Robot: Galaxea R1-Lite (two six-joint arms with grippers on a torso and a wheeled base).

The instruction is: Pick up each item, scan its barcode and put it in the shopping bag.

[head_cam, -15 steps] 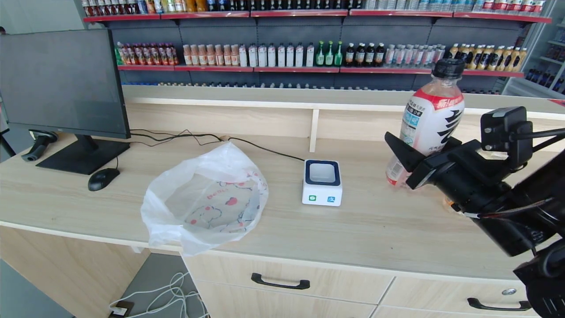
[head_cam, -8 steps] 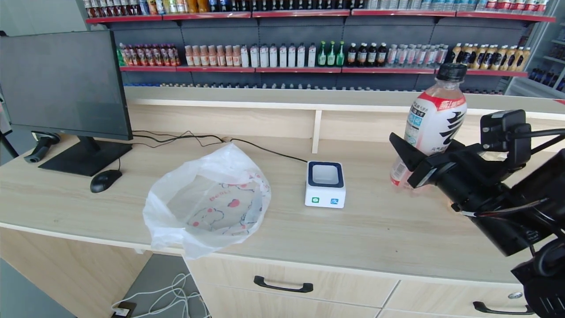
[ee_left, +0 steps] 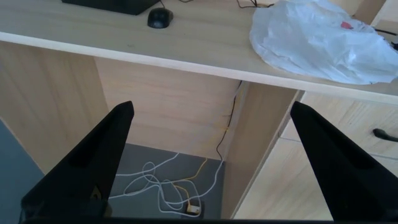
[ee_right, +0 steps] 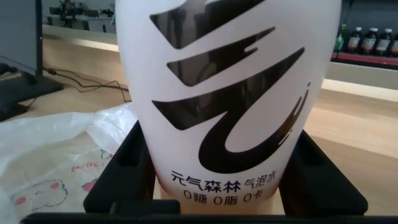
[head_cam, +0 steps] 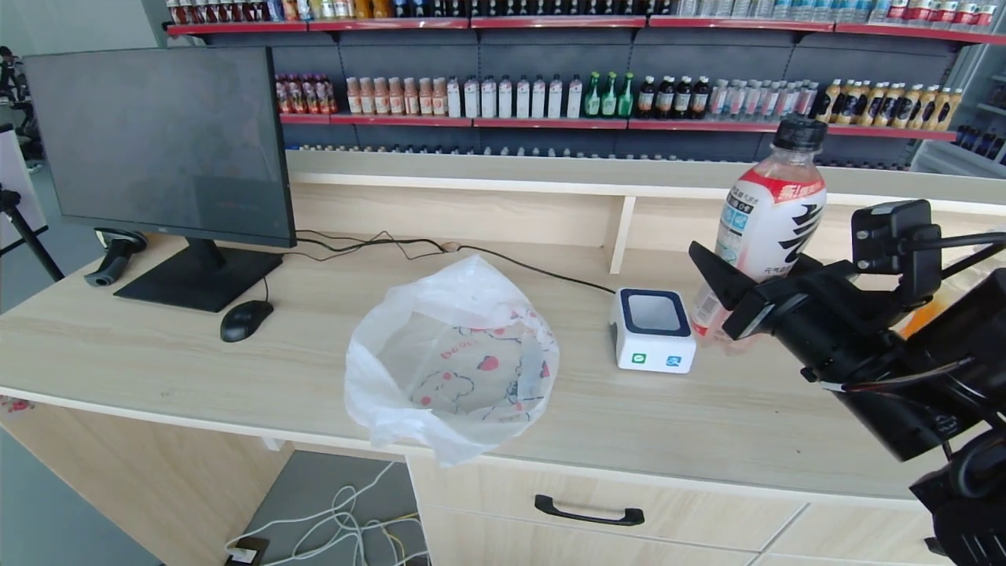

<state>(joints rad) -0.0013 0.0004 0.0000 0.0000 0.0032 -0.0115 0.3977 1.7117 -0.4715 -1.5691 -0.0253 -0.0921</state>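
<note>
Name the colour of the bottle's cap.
The bottle has a black cap; head view shows it best.

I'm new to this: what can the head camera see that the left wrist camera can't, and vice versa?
Head view: the white plastic drink bottle gripped by the right end effector, the small white box scanner, red shelves of bottles.
Left wrist view: the left end effector, its black fingers spread open.
Both: the white plastic shopping bag, the black computer mouse, the light wooden counter, loose floor cables.

My right arm is chunky matte black, boxy camera on top, thin red-white cable; left fingers are black wedges.
</note>
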